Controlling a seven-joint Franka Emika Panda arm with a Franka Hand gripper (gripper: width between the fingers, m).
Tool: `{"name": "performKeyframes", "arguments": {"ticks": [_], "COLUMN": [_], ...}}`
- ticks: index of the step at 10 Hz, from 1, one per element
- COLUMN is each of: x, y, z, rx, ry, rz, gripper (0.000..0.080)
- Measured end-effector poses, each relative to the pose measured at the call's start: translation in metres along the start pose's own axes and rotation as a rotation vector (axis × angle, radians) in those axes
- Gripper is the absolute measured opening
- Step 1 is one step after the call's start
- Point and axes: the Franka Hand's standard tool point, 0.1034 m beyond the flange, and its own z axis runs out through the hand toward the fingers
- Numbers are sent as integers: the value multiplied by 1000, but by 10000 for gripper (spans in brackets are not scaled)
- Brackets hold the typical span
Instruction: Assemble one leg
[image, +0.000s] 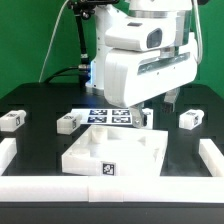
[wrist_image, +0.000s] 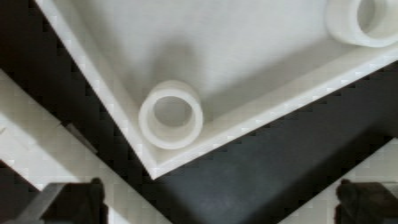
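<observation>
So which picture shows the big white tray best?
The exterior view: nearly the whole tray shows there, with a tag on its front wall. The wrist view shows only one corner of the tray, close up, with a round socket.

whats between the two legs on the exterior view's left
Nothing. In the exterior view, only bare black table lies between the far-left leg and the leg beside the marker board.

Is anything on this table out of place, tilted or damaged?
Nothing stands out. The tray-like part lies flat and whole, its corner socket looks intact, and the loose legs lie apart on the table.
</observation>
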Motion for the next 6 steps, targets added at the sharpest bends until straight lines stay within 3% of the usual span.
{"name": "performKeyframes", "arguments": {"ticks": [6], "x": [0], "y": [0], "z": [0], "rx": [0], "ry": [0], "rz": [0], "gripper": [650]}}
